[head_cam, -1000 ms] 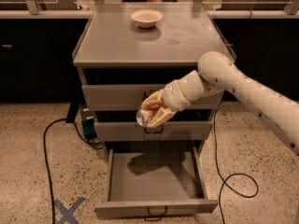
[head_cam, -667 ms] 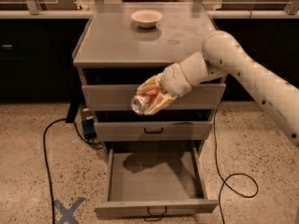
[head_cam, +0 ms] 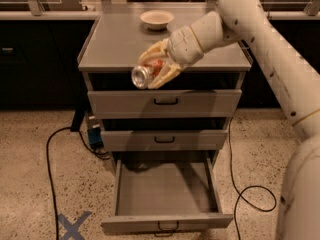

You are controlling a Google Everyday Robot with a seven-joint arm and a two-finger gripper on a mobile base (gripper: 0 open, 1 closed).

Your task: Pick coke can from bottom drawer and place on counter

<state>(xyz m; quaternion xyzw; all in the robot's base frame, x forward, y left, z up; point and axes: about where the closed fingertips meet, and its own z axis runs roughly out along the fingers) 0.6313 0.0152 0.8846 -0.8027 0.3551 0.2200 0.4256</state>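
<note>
My gripper [head_cam: 152, 69] is shut on the coke can [head_cam: 147, 72], a red can held on its side with its silver end facing the camera. It hangs in the air at the front edge of the counter [head_cam: 115, 44], just above the top drawer's front. The bottom drawer [head_cam: 165, 191] stands pulled out and holds nothing that I can see. My white arm [head_cam: 250, 19] reaches in from the right across the counter.
A white bowl [head_cam: 156, 19] sits at the back of the counter. The two upper drawers [head_cam: 165, 103] are shut. Black cables [head_cam: 50, 154] lie on the speckled floor on both sides of the cabinet. A blue tape cross [head_cam: 72, 225] marks the floor at front left.
My gripper has lifted the coke can from the level of the middle drawer up to the counter's front edge, moving slightly left.
</note>
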